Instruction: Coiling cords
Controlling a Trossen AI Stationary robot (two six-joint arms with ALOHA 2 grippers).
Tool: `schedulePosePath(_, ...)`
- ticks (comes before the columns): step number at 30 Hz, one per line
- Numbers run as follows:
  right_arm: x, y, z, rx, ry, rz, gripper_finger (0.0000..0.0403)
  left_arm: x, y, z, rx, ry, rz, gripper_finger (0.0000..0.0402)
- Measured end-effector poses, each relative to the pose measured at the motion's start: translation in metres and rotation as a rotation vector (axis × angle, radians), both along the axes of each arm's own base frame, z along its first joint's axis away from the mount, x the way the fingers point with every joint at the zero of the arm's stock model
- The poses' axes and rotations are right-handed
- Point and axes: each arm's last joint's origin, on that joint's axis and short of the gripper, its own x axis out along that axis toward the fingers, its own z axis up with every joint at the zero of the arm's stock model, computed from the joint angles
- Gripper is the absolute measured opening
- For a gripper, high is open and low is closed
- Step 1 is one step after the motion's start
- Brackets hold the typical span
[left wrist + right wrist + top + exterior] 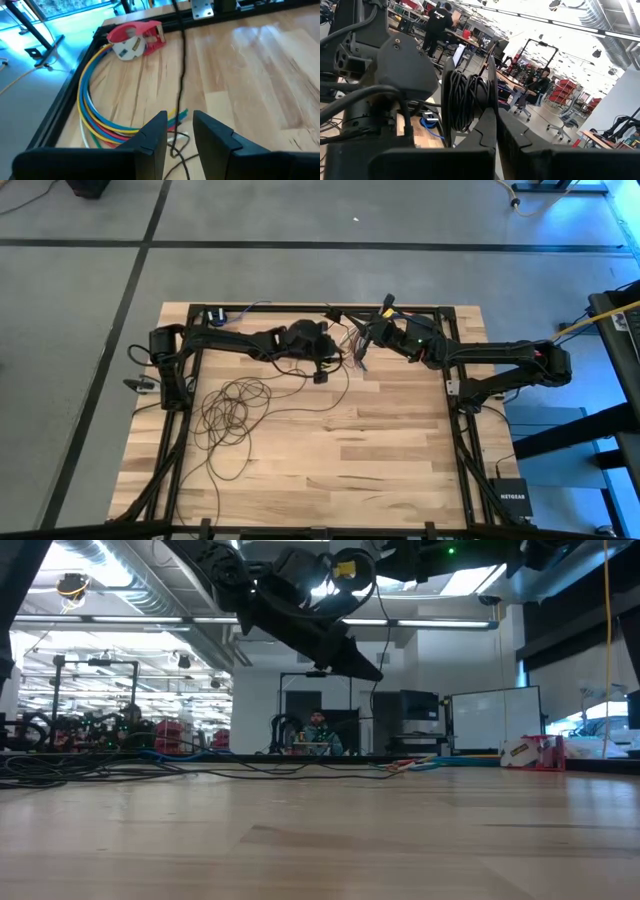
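Two arms up at the far edge of the worktop (pixel 380 430), close together. Right gripper (pixel 495 117) has fingers pinched fully together, apparently on the rim of a black spool; its wound hank hangs just ahead of them in the right wrist view. Left gripper (pixel 179 131) fingers narrowly parted, a dark strand running between them; can't tell if they actually grip. Most of the cord lies in loose tangled loops on the worktop's left side, small black camera fixed near the left gripper. Judgement: thin, light, limp, snags on itself. Take single strands near the hank, not the pile.
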Motion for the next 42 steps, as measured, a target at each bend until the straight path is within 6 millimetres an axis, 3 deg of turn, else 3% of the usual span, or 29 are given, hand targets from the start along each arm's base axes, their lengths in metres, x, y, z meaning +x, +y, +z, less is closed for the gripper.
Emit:
schedulePosePath(3,0.0,0.0,0.0,0.0,0.0,0.0,0.0003,0.0,0.0,0.0,-0.002,-0.002,0.001,0.0076)
schedulePosePath(9,0.0,0.0,0.0,0.0,0.0,0.0,0.0003,0.0,0.0,-0.001,0.005,0.009,-0.003,0.0007)
schedulePosePath(28,0.0,0.0,-0.001,0.001,0.005,0.003,0.0003,-0.006,0.02,-0.01,0.013,0.065,0.129,0.0005)
schedulePosePath(35,0.0,0.0,0.0,0.0,0.002,0.003,0.0003,-0.004,0.014,-0.009,-0.007,0.051,0.106,0.0005)
schedulePosePath(42,0.0,0.0,0.0,0.0,0.0,0.004,0.0003,-0.003,0.012,-0.009,-0.03,0.045,0.105,0.0054)
